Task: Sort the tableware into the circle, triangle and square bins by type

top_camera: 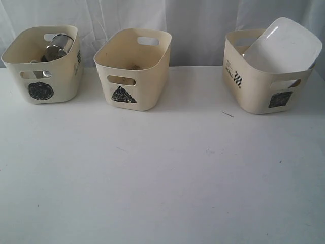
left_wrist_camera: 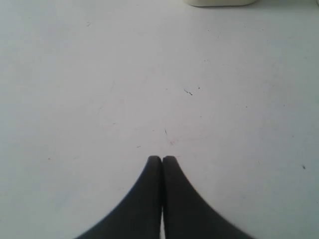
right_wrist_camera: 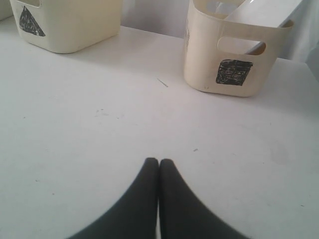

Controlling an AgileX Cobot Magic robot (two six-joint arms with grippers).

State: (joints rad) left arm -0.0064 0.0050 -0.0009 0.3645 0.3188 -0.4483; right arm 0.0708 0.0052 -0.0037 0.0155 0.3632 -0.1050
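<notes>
Straight ahead of the right gripper [right_wrist_camera: 159, 160], whose black fingers are pressed together on nothing, the cream plastic tub with the scribbled square [right_wrist_camera: 204, 59] is seen. The large white rounded-square plate [right_wrist_camera: 269, 12] is propped tilted over its rim. The cream triangle-marked tub [right_wrist_camera: 75, 25] is set further off. The left gripper [left_wrist_camera: 162, 158] is likewise closed and empty over the white table [left_wrist_camera: 75, 74]. A steel mug [top_camera: 60, 44] is parked in the circle-marked tub [top_camera: 56, 76]. No loose tableware is spotted ahead of either gripper, so sorting is probably finished. Only a thin dark sliver [right_wrist_camera: 163, 82] is noticed between the right fingers and the square tub, too small to be identified.
</notes>
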